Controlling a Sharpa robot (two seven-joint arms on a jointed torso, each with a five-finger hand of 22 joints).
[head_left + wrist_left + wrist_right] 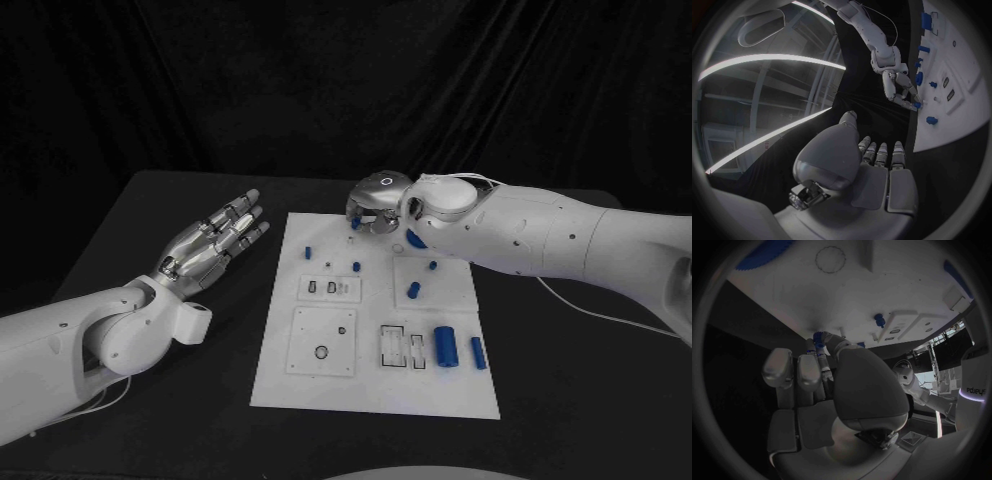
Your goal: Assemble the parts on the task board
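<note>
Task board: flat white rectangular plate [378, 392] mid-table, with rectangular recessed slots.
Parts: small blue cylindrical pieces [446, 346], several lying on it, some upright.

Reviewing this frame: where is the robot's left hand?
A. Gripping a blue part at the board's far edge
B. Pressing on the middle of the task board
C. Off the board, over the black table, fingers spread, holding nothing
C: the left hand lies flat over the table beside the task board, nothing in it.

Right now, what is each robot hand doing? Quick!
Left robot hand: open, fingers stretched out flat, holding nothing.
Right robot hand: fingertips on a small blue part at the task board's far edge; looks pinched.
</note>
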